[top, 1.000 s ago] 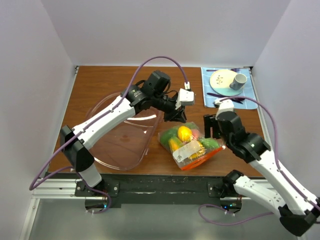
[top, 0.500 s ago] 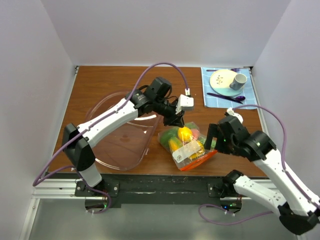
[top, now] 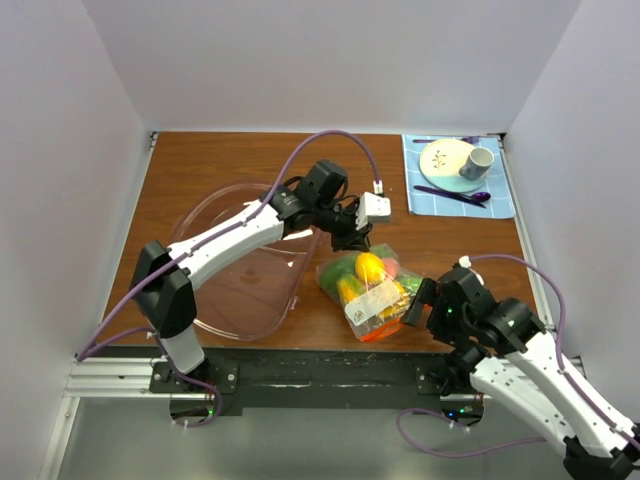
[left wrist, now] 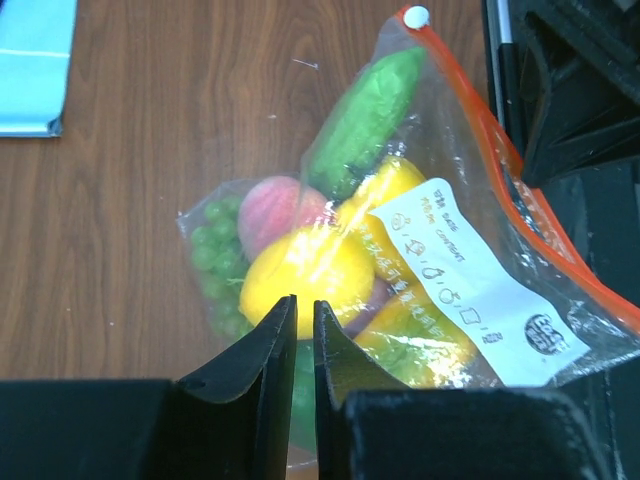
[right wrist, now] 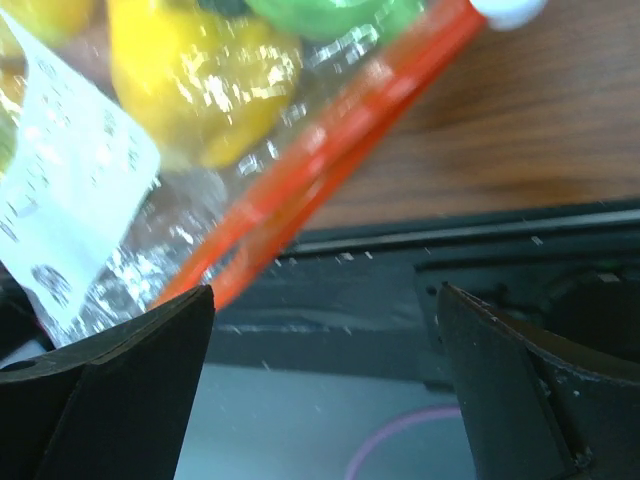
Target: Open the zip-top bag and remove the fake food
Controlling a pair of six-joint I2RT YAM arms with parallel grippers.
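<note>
Standing wide, my right jaws faced the zip-top bag [top: 372, 290] on the tabletop [top: 220, 165] at 9 o'clock, its zip strip [right wrist: 320, 162] crossing between them 1-to-7; narrow left jaws hung empty above the bag.

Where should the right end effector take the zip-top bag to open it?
I'd pinch the orange zip strip of the zip-top bag, coming from the table's near edge with the right end effector. The strip lies flat along that side, clear of the bulging fake food.
</note>
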